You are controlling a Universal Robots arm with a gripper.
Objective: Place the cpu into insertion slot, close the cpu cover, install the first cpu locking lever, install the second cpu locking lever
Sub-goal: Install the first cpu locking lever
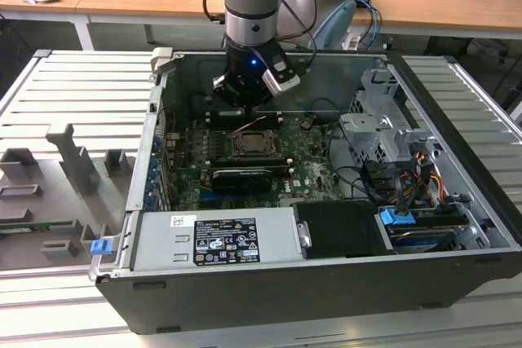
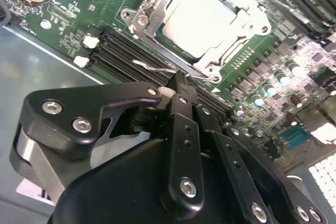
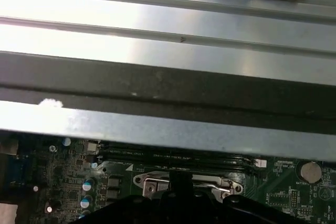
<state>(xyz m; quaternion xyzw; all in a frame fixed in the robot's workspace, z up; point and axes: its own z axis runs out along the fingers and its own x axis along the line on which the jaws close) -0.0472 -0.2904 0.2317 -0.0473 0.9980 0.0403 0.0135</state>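
CPU (image 2: 202,17) sits pale and square in the insertion slot (image 2: 157,38) on the green motherboard (image 2: 68,19), with the silvery cpu cover (image 2: 231,51) lying flat around it, its window framing the chip. In the exterior view the socket (image 1: 251,146) lies near the middle of the open computer case (image 1: 457,201), and the tool (image 1: 245,91) hangs just on its far side, close above the board. In the second wrist view the tool (image 2: 176,85) has its black fingers (image 2: 181,114) drawn together to a narrow tip, and that tip meets a thin wire locking lever (image 2: 152,66) which runs along the socket's edge beside the long black memory slots (image 2: 126,51). The tip does not pinch the wire; whether it presses on it cannot be told. By my reading, the lever's long axis lies across the tool's line of reach, so the tool addresses it broadside, with the socket just beyond the wire.
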